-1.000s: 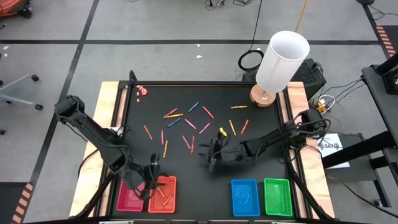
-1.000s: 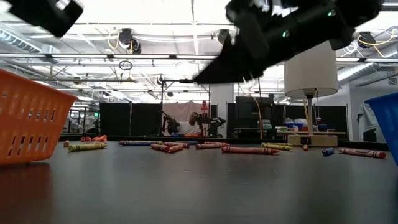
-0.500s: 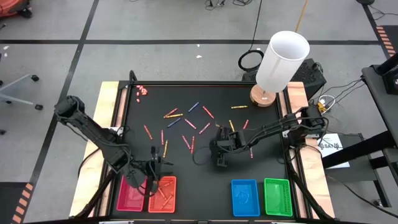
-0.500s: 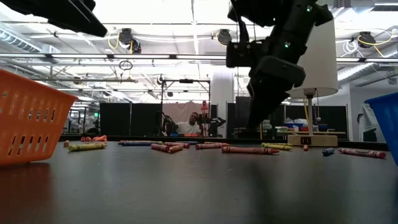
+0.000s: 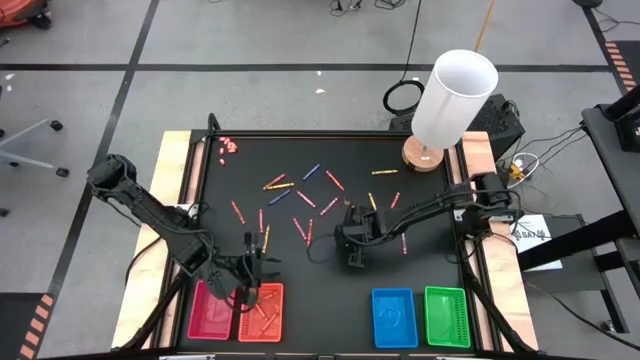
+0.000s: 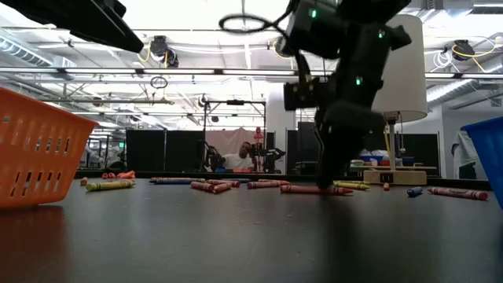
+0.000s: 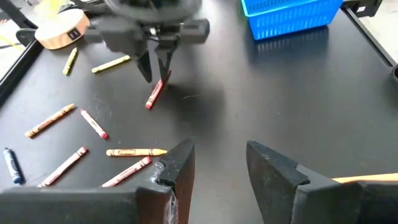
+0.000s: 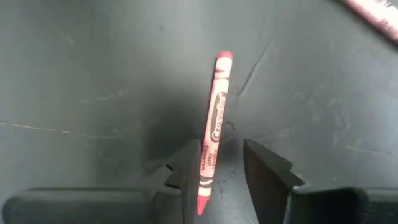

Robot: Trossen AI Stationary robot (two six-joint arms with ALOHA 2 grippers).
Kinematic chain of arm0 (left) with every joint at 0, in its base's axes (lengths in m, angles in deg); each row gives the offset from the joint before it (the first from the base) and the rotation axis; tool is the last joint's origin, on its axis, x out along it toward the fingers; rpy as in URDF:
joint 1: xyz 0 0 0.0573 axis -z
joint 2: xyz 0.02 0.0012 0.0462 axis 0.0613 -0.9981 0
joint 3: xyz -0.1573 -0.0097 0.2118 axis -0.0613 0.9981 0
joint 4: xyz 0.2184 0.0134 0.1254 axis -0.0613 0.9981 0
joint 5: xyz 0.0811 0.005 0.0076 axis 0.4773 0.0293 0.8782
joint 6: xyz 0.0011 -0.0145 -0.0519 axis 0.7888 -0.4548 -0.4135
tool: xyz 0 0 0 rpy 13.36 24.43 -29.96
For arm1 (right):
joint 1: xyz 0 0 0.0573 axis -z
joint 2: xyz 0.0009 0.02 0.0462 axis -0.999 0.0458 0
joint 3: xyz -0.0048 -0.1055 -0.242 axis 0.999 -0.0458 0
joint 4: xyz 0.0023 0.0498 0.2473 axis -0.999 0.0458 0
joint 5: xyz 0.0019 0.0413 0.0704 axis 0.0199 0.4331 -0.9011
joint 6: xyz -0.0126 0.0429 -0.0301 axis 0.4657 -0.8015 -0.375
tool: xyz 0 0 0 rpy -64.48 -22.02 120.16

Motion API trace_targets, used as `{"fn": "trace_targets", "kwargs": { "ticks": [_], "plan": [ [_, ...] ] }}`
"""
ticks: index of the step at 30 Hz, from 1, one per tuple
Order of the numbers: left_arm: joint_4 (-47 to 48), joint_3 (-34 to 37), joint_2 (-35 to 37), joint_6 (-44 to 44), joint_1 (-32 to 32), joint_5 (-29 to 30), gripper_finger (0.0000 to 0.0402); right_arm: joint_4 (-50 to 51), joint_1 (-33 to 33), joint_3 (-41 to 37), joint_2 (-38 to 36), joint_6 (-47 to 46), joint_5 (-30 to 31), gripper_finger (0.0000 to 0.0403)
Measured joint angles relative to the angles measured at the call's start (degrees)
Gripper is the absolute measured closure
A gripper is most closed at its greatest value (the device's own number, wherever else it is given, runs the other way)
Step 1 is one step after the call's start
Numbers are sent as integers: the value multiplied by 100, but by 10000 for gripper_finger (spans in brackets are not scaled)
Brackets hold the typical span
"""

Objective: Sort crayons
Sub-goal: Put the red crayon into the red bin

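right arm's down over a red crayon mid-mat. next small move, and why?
Probably finish closing, then lift. In the right wrist view the red paper-wrapped crayon lies on the black mat with its lower end between the right end effector fingers, a gap still visible on the right side. The left end effector hangs open near the orange tray.

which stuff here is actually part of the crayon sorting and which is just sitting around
Part of the job:
- loose crayons scattered on the black mat
- red crayon between the right hand's fingers
- orange tray, pink tray, blue tray, green tray

Just lying about:
- white lamp
- small pink-red bits near the mat's corner
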Motion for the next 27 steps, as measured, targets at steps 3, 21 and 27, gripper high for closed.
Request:
{"fn": "trace_targets", "kwargs": {
  "ticks": [3,21,27],
  "plan": [
    [2,0,0,-2,1,-1,255,3,24,9,122,-33,-79,302],
    [2,0,0,5,1,-3,256,-119,102,0,233,146,-551,394],
    [2,0,0,12,0,-3,256,-203,-30,-28,-87,219,-608,400]
  ]
}}
